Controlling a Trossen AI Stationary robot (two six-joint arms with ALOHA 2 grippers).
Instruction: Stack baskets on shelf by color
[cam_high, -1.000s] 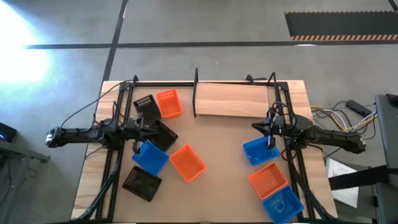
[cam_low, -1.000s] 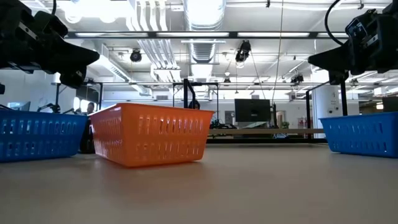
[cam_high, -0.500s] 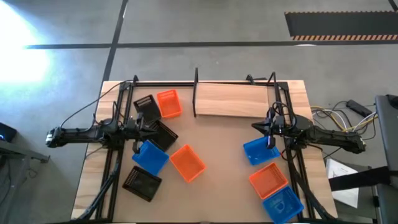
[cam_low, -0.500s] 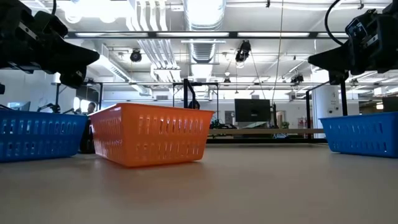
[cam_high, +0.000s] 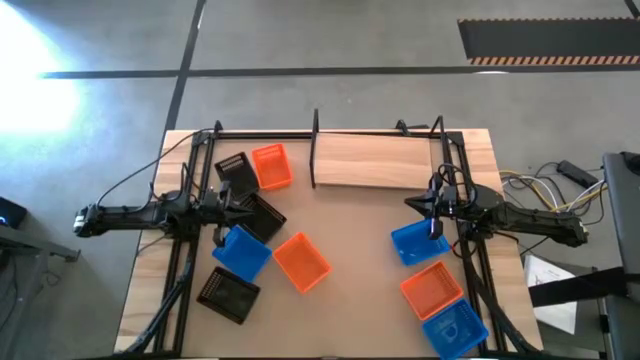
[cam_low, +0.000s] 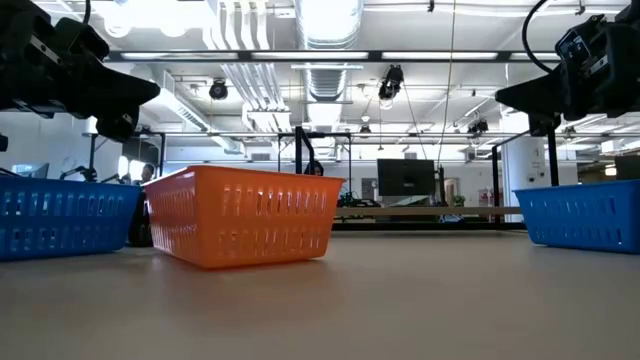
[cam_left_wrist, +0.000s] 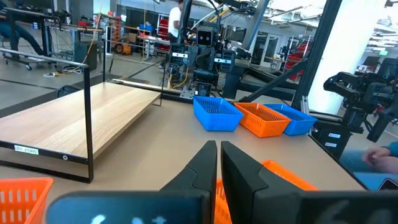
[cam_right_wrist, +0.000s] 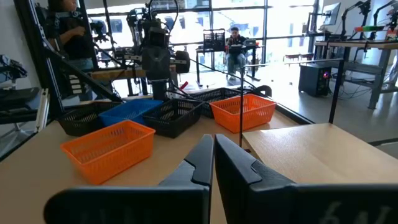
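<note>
Left gripper (cam_high: 243, 205) and right gripper (cam_high: 412, 203), both pinched together and empty; perforated blue plastic basket (cam_high: 414, 243) beside the right one risks being shoved by unopened fingers

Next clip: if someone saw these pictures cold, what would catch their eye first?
Probably the scatter of small perforated plastic baskets on the table: orange, blue and black ones on the left side, and a blue, orange, blue row on the right. Next, the bare light wooden shelf board at the far edge, with nothing on it. The left gripper and right gripper hang shut over the table, holding nothing.
</note>
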